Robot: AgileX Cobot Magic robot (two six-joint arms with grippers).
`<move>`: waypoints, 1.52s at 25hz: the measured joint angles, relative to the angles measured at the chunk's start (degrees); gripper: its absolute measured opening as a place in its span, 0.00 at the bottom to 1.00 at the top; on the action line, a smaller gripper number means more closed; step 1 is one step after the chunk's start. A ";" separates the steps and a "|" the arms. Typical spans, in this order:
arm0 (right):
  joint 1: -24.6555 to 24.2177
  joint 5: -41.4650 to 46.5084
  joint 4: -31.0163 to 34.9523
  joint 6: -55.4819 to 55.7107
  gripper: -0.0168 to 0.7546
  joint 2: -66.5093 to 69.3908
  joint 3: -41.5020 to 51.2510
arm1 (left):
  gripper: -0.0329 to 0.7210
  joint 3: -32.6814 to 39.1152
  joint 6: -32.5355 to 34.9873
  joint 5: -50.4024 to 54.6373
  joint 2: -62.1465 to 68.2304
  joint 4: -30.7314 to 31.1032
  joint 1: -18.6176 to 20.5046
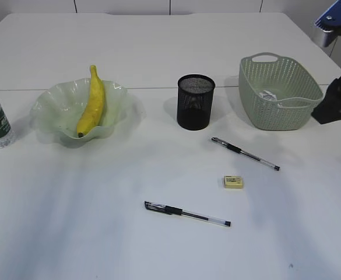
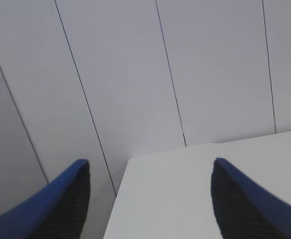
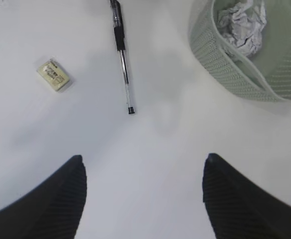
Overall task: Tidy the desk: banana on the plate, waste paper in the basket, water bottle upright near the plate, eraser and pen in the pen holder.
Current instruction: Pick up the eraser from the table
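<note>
Both claws, left (image 2: 147, 199) and right (image 3: 143, 194), gaped empty. Banana (image 1: 92, 103) lay on the plate (image 1: 48, 111); paper (image 3: 242, 22) in the basket (image 1: 257, 105); eraser (image 1: 233, 182) near-right of the holder (image 1: 195, 102).

White table (image 1: 158, 52); panelled grey wall (image 2: 135, 74) behind.

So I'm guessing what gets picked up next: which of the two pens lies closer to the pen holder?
The pen right of the pen holder, lying just behind the eraser. The other pen lies nearer the table's front edge, beyond the eraser.
</note>
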 joint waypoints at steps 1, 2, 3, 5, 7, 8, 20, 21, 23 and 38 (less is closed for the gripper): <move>0.00 -0.30 0.25 -1.18 0.72 0.45 0.00 | 0.76 0.00 0.00 0.25 0.00 0.00 0.00; 0.00 -0.60 0.71 -2.25 0.72 0.75 0.00 | 0.76 0.00 0.00 0.48 0.00 0.00 0.00; 0.00 -1.17 1.30 -3.75 0.72 1.21 0.00 | 0.76 0.00 0.00 0.72 0.00 0.00 0.00; 0.00 -2.11 2.83 -7.37 0.72 2.01 0.00 | 0.76 0.00 0.00 1.15 0.00 0.00 0.00; 0.00 -2.36 4.37 -11.77 0.72 2.76 0.00 | 0.76 0.00 0.00 1.75 0.00 0.00 0.00; 0.00 -2.36 5.24 -14.44 0.72 2.98 0.00 | 0.76 0.00 0.00 2.00 0.00 0.00 0.00; 0.00 -4.20 16.41 -34.08 0.72 7.76 0.00 | 0.76 0.00 0.00 3.95 0.00 1.84 0.00; 0.00 -4.29 17.41 -35.03 0.72 8.23 0.00 | 0.76 0.00 0.00 3.95 0.00 1.84 0.00; 0.53 -4.41 18.36 -36.82 0.72 9.49 0.00 | 0.76 0.00 0.00 3.95 0.00 1.84 0.00; 7.18 -7.93 19.57 -42.07 0.72 19.14 0.00 | 0.76 0.00 0.00 4.06 0.00 1.84 0.00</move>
